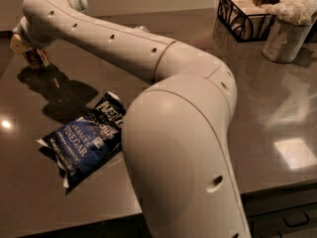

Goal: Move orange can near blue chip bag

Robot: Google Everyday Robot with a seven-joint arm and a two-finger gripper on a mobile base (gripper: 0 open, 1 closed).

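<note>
**Gripper** (28,52): far left of the camera view, at the end of the long white arm (148,53), low over the far-left corner of the dark table (277,108). Clenched or released: cannot tell.

**Orange can** (37,58): a small tan-brown can shape right at the gripper, judged to be the task's can. Its contact with the table cannot be told; a shadow lies directly under it.

**Blue chip bag** (81,143): flat on the table, well apart from the gripper, toward the camera and to the picture's right of it. Its long axis runs diagonally from near-left to far-right, and its far-right end is hidden behind the arm's large elbow.

**Room for the move**: the table between can and bag is bare, apart from shadow. The table's front edge runs just beside the bag's near end, so the far and left sides look the safer places to set down.

**Elsewhere**: a wire basket (245,14) and a napkin-filled cup (285,33) stand at far right, well apart.
</note>
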